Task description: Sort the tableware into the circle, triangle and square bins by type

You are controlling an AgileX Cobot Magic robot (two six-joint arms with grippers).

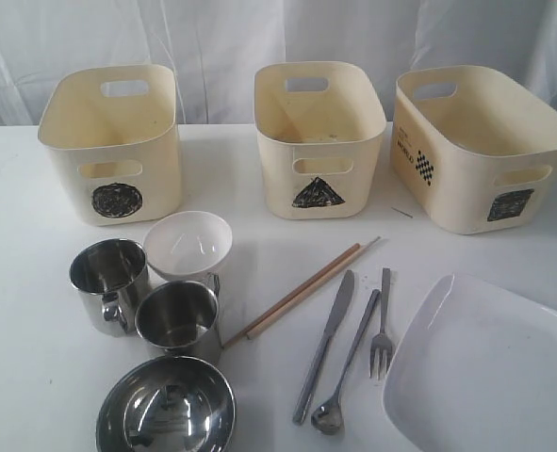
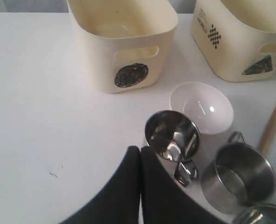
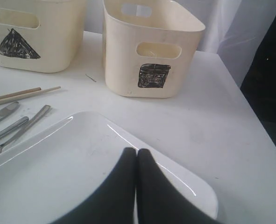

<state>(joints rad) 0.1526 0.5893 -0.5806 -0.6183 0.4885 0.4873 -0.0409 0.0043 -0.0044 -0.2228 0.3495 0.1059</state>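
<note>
Since neither arm shows in the exterior view, I'm going by the wrist cams. Left gripper (image 2: 140, 151): jaws fully closed, empty, tips near the left steel mug (image 1: 110, 278).

Far row: circle bin (image 1: 118, 165), triangle bin (image 1: 278, 155), square bin (image 1: 466, 179). The square bin's side has a checker patch and small print, unreadable.

Near left: second mug (image 1: 179, 320), small white bowl (image 1: 188, 243), steel bowl (image 1: 165, 410).

Centre, flat on the table (image 1: 33, 188): chopsticks (image 1: 302, 294), knife (image 1: 325, 344), spoon (image 1: 347, 363), fork (image 1: 383, 330).

Near right: white plate (image 1: 485, 377). Right gripper (image 3: 137, 153): jaws pressed together, empty, above the plate.
</note>
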